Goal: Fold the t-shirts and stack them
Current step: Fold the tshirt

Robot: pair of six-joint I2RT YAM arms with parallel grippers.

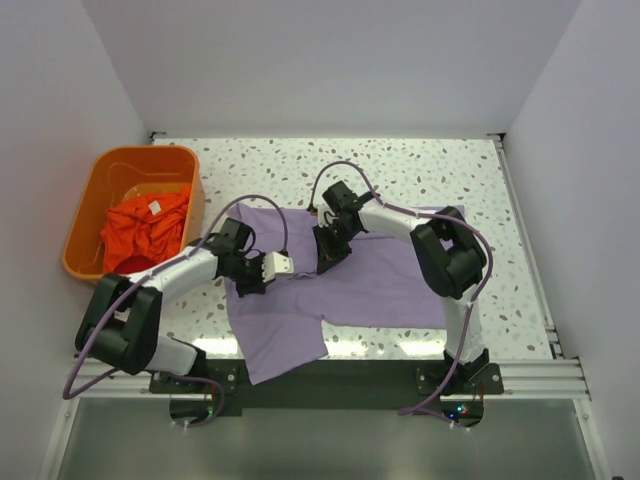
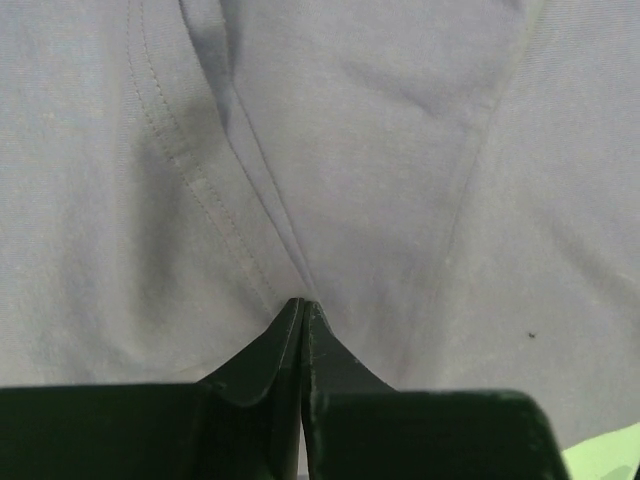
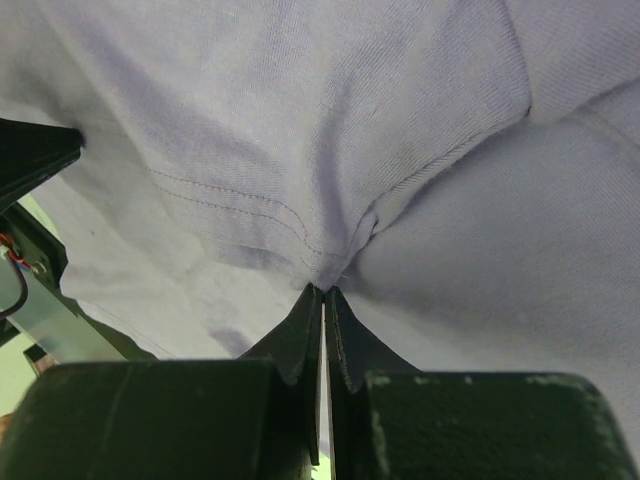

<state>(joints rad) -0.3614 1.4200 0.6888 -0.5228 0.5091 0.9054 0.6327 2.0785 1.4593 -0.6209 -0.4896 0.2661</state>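
Lavender t-shirt (image 1: 380, 285) cloth is pinched in both our hands. The left hand (image 2: 302, 306) has its fingers pressed together on a fold beside a stitched seam. The right hand (image 3: 323, 292) is clamped the same way on a hemmed edge, so that, we judge, the pair can lift one side and fold it over. Outward, the shirt lies spread and rumpled on the speckled surface (image 1: 420, 165), one part hanging over the near edge. The orange-red t-shirt (image 1: 145, 228) sits crumpled in the basket (image 1: 85, 212) at the far left.
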